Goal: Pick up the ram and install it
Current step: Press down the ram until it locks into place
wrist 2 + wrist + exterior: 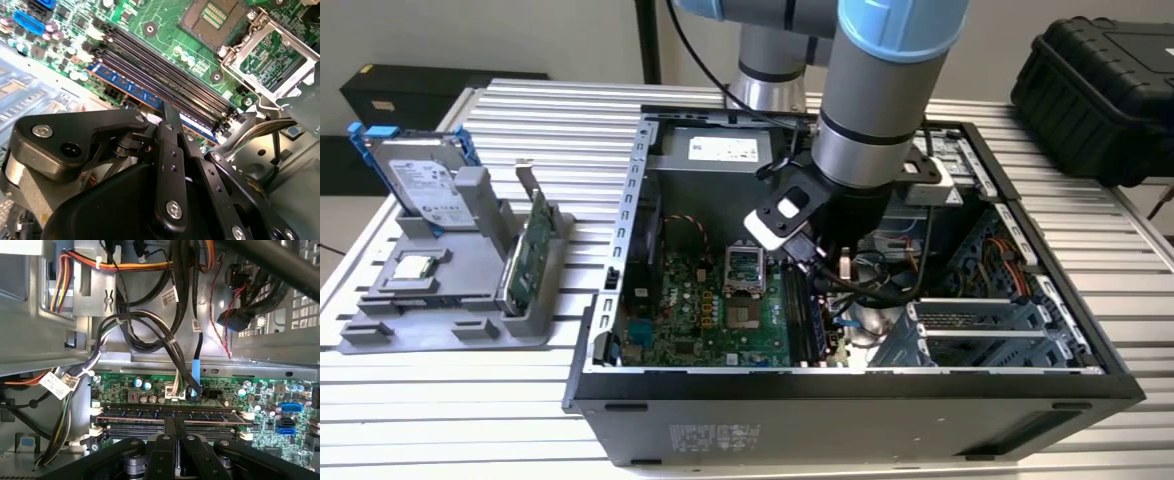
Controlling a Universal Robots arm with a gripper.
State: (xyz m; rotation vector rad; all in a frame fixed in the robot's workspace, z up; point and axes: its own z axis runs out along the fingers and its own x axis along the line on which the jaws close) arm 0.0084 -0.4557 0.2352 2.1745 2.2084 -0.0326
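Blue-labelled ram (131, 89) sits in the motherboard's (165, 22) outermost memory slot. Just above it, the gripper (172, 116) has its fingers pressed together, holding nothing.

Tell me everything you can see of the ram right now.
The ram is a long, thin blue board with a row of dark chips along its face. In both wrist views it stands on edge in the outermost of the parallel slots on the green motherboard, level along its length. The other slots look empty. The hand is directly over its middle; whether they touch cannot be told.
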